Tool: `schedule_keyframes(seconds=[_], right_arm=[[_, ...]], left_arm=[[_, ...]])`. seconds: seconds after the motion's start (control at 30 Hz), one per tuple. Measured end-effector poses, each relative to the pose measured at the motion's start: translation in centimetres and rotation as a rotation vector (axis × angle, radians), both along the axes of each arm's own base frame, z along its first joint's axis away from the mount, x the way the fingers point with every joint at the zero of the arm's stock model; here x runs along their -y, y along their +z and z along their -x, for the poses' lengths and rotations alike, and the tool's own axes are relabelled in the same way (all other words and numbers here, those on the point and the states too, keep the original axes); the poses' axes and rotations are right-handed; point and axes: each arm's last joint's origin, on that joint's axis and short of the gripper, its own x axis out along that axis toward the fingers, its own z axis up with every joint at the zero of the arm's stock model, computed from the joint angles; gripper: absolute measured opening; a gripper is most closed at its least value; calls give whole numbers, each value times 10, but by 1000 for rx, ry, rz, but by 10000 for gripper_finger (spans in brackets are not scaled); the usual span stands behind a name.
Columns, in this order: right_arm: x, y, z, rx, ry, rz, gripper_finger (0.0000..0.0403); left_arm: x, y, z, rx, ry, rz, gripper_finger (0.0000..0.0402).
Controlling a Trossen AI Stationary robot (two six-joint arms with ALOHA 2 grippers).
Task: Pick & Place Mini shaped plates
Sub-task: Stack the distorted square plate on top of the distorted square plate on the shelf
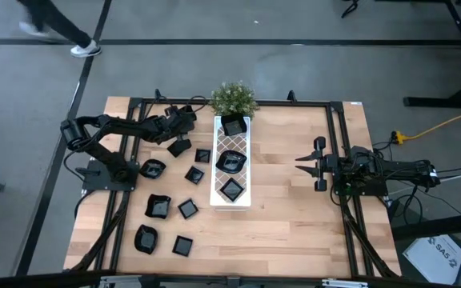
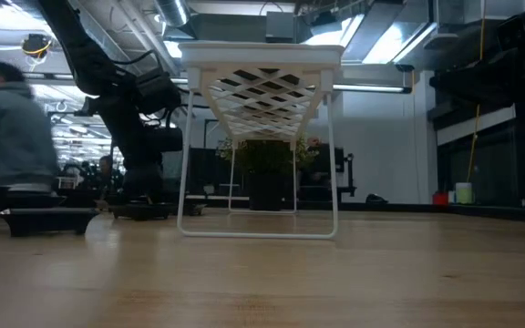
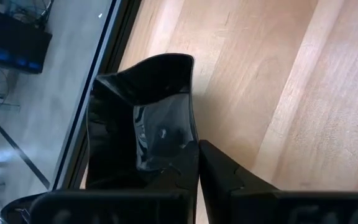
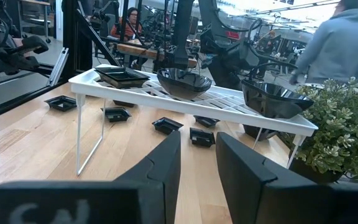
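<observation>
Near desk's far-left corner, left gripper [image 1: 184, 114] clamps black plate [image 3: 143, 127]; right gripper [image 1: 302, 163] fingers apart; white box reads "SA5".

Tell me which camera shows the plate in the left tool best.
The left wrist view: the glossy black plate is large in it, pinched by the left tool. The high view shows it only as a dark shape. In the other views I cannot pick it out.
</observation>
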Motion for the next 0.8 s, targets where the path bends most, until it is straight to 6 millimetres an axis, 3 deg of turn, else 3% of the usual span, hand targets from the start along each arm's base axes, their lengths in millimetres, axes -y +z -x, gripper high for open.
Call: schedule_keyframes(seconds=[0.27, 0.8], right_arm=[[0, 0, 0, 0, 0, 0, 102], [0, 0, 0, 0, 0, 0, 102]], left_arm=[[0, 6, 0, 24, 1, -17, 2], [17, 59, 12, 215, 9, -120, 2]])
